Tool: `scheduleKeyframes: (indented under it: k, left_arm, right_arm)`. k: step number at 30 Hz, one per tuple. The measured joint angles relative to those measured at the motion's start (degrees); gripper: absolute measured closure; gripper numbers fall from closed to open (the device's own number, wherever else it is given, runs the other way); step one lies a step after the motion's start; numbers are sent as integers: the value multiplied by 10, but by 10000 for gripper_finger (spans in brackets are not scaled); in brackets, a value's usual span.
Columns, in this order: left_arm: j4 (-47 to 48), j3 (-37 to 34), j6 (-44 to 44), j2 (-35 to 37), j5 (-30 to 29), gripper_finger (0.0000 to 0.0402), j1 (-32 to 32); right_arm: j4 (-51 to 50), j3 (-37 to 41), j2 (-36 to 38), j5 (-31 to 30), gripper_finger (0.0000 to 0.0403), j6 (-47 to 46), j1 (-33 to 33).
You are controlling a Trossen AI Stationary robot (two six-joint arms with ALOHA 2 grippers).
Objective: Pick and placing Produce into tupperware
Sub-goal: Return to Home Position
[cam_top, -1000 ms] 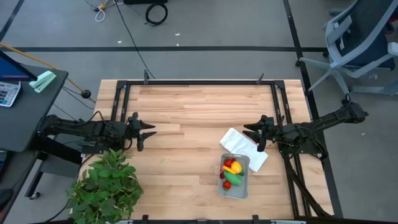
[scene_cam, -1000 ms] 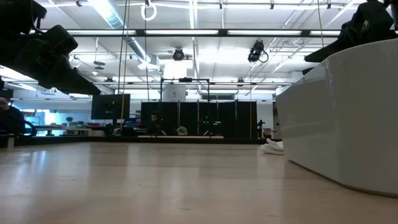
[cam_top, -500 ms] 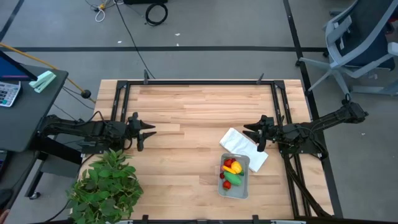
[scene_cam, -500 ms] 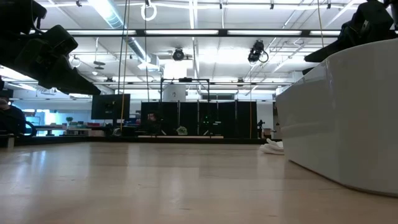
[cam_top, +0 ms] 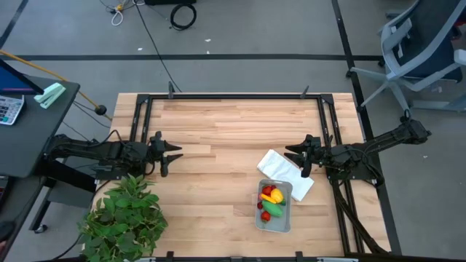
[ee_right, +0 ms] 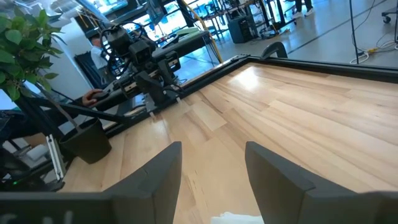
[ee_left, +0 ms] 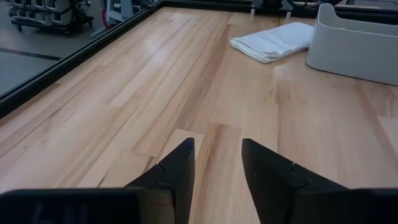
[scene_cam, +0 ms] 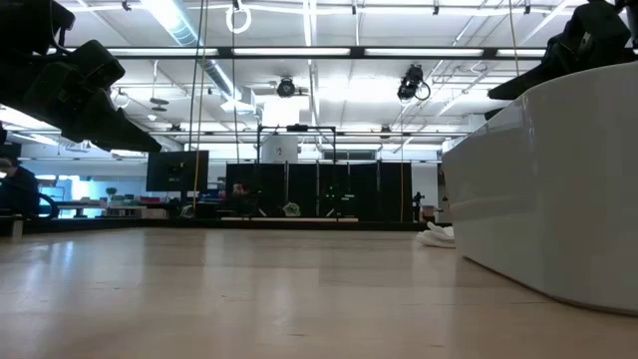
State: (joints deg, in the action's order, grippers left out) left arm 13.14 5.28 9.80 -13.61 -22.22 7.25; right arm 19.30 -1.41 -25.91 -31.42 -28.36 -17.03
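From overhead I see both arms pulled back to their own sides of the counter [cam_top: 218, 124], low and level, pointing at each other across the bare wood. The left claw [cam_top: 175, 156] sits just in from the left rail with its fingers apart, and its wrist camera shows an empty gap between them [ee_left: 216, 149]. The right claw [cam_top: 291, 155] is likewise spread and holding nothing [ee_right: 211, 152], hanging over the far corner of the white cloth [cam_top: 275, 164]. The tupperware [cam_top: 288, 212] lies right of centre, close to the counter edge at the bottom of the overhead view, its far end touching the cloth. The produce [cam_top: 271, 202] is inside it: a yellow piece, red pieces and a green one packed toward the end nearest the cloth. The low camera sits so close that the container's pale wall [scene_cam: 558, 179] fills its right side. A leafy plant [cam_top: 124, 215] crowds the corner below the left arm and spills past the edge. A black frame runs along the far and side edges. The whole middle and far half of the counter is open for moving.
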Motion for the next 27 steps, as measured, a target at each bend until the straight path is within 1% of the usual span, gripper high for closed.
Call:
scheduleKeyframes:
  k: [5,14,22,27]
  left_arm:
    - [0,0,0,0,0,266,0]
    - [0,0,0,0,0,255,0]
    - [0,0,0,0,0,266,0]
    - [0,0,0,0,0,262,0]
  right_arm:
    - [0,0,0,0,218,0,0]
    - [0,0,0,0,218,0,0]
    - [0,0,0,0,218,0,0]
    - [0,0,0,0,218,0,0]
